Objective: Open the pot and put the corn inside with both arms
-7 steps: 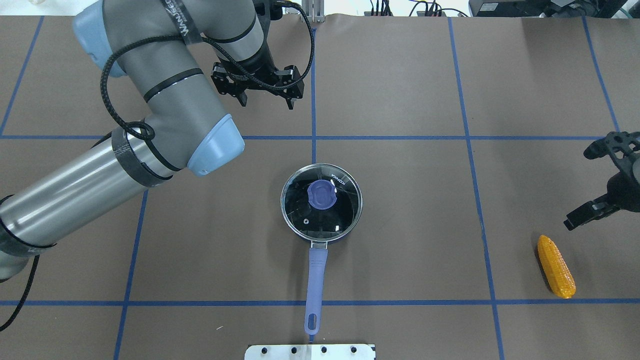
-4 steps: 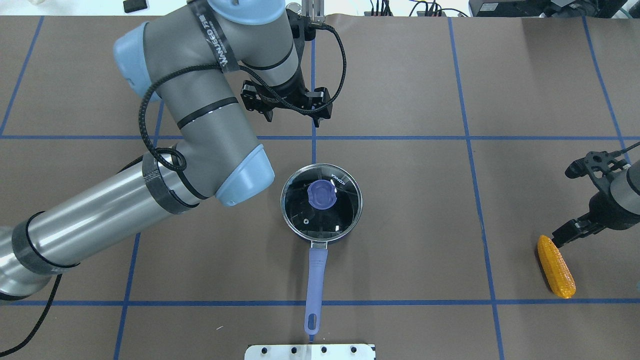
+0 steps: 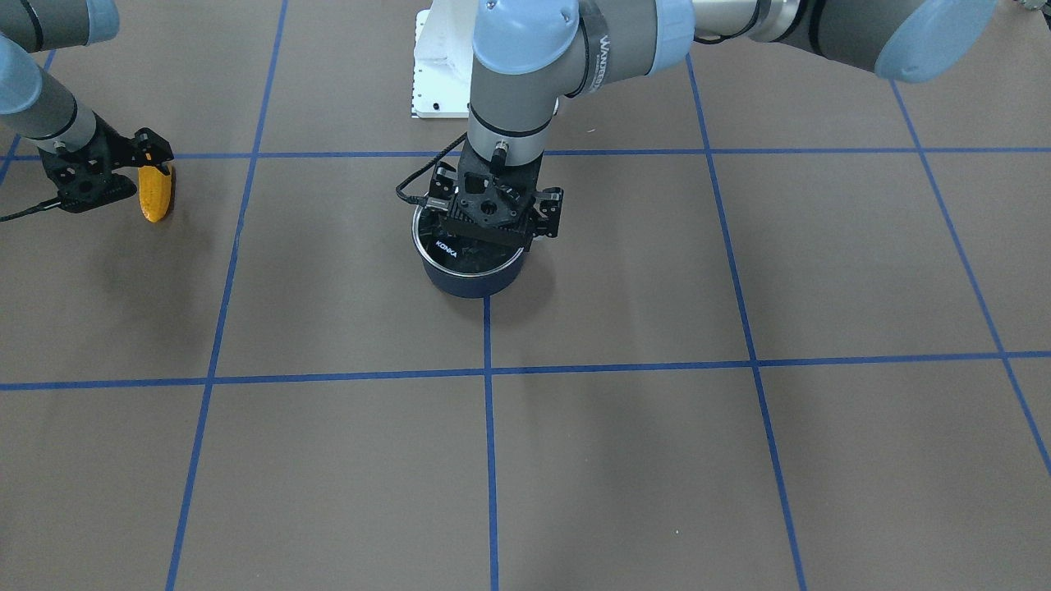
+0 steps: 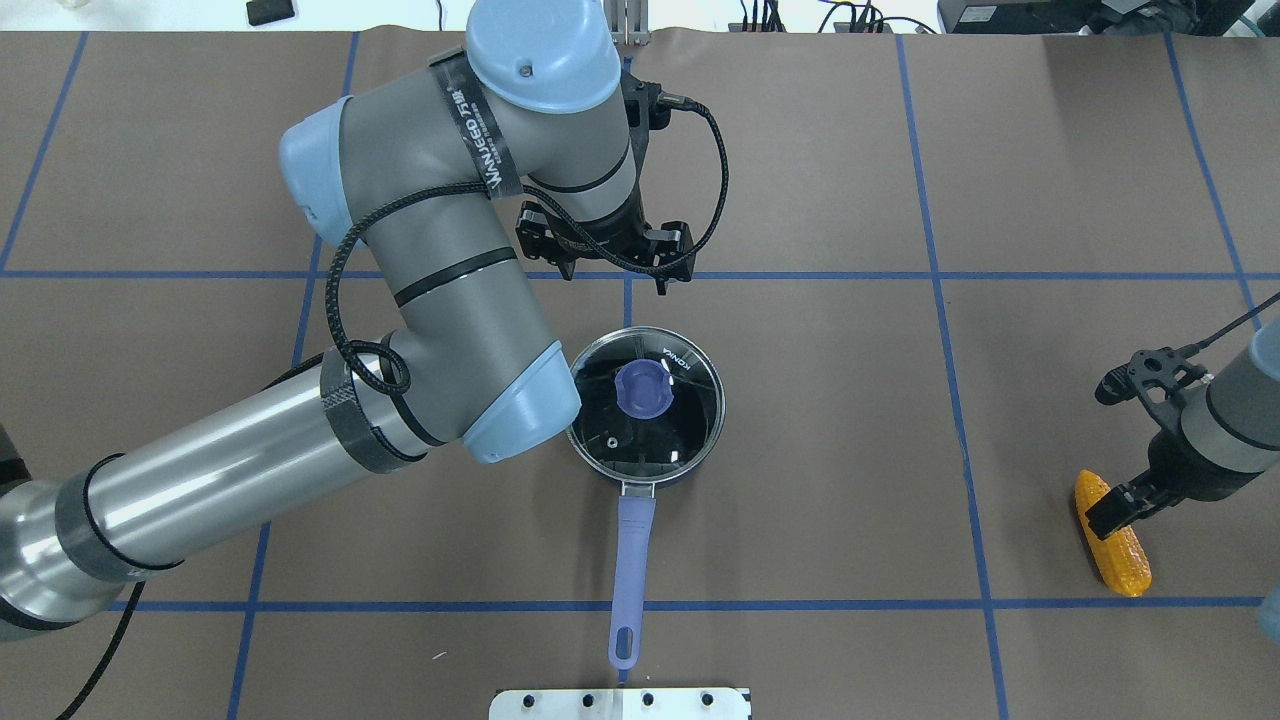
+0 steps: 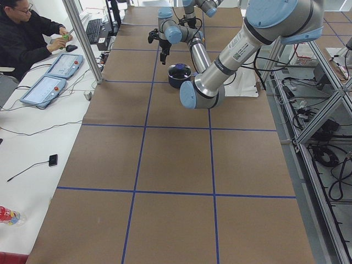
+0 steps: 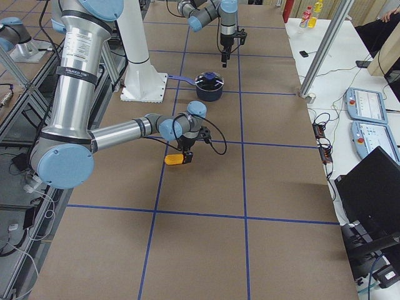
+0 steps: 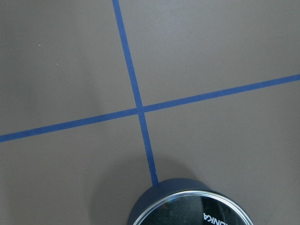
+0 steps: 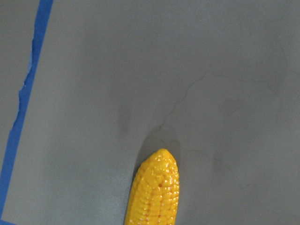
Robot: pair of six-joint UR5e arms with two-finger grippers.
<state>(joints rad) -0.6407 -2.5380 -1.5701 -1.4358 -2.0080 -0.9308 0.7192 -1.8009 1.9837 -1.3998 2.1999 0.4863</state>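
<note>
The pot (image 4: 690, 455) stands mid-table with its glass lid (image 4: 690, 415) on and a lavender knob (image 4: 643, 390) on top. Its lavender handle (image 4: 630, 570) points toward the robot's base. My left gripper (image 4: 612, 277) is open and empty, up in the air just beyond the pot's far rim. The left wrist view shows only the lid's edge (image 7: 187, 208). The corn (image 4: 1125, 560) lies on the table at the right. My right gripper (image 4: 1100, 455) is open, hovering at the corn's far end with one finger over it. The right wrist view shows the corn's tip (image 8: 157, 192).
Brown table cover with a blue tape grid (image 4: 628, 300). A white base plate (image 4: 620, 703) sits at the near edge below the pot handle. Cables and equipment (image 4: 1050, 15) line the far edge. An operator (image 5: 27, 36) sits at a side desk.
My left arm swung right and nearer, bringing its open gripper close to the pot's far side. My right gripper moved nearer and down to the corn's far end. Pot and corn have not moved.
</note>
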